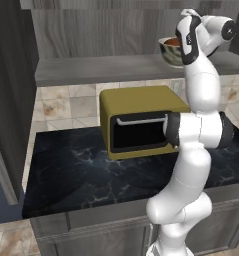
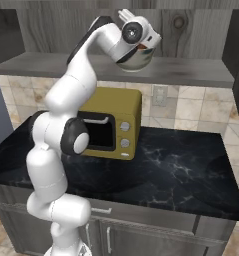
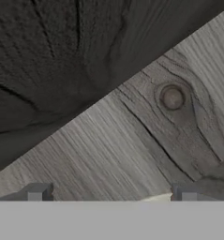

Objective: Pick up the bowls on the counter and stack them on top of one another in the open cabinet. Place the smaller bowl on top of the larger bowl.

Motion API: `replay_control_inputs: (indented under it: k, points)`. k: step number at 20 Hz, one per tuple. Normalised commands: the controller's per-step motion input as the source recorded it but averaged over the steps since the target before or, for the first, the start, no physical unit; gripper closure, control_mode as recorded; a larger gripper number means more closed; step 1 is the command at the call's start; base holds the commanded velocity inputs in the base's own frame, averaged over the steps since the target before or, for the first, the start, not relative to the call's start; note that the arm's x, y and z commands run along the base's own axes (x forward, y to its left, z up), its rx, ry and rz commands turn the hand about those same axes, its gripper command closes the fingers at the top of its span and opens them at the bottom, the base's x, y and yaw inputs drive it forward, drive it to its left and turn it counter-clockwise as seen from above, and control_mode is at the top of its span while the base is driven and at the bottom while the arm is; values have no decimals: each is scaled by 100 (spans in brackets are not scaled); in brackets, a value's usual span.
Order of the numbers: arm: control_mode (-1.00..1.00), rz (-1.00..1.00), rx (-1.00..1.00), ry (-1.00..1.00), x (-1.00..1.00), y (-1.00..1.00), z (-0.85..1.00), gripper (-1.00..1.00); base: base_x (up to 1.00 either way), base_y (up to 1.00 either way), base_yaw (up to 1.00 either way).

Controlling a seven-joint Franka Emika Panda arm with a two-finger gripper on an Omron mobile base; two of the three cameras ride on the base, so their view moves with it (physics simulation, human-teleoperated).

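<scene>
The open cabinet's plank shelf (image 1: 91, 70) is lying bare left of the larger bowl (image 1: 170, 54), which is sitting near the shelf's front edge above the yellow microwave (image 1: 141, 120). The smaller bowl (image 1: 173, 43) is resting inside it. The right base view is hiding most of the bowl (image 2: 136, 61) behind the wrist. The hand view is showing the knotted back panel (image 3: 172, 98) with the tool (image 3: 111, 197) spread wide, pinching nothing. The surface (image 2: 181, 170) right of the microwave is lying open.

My arm (image 1: 191, 150) rises from the lower right to the open cabinet (image 1: 106, 67). There the smaller bowl (image 1: 173, 43) sits inside the larger bowl (image 1: 169, 54). Below, a yellow microwave (image 1: 141, 120) stands on the counter (image 1: 91, 175).
</scene>
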Motion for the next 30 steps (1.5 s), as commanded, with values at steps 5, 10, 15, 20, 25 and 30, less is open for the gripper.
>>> replay_control_inputs:
  k: [5,10,15,20,25,30]
  points:
    - [-100,6,-4,-11,-14,-1,42,-100,0,0,0]
    - [-100,4,-2,-5,-26,-1,44,-100,0,0,0]
    - [-100,3,0,-1,-45,0,40,-100,0,0,0]
    - [-100,2,0,0,-57,10,30,-100,0,0,0]
    - [-100,2,0,0,-57,18,20,-100,0,0,0]
    - [-100,1,0,-2,-56,20,16,-100,0,0,0]
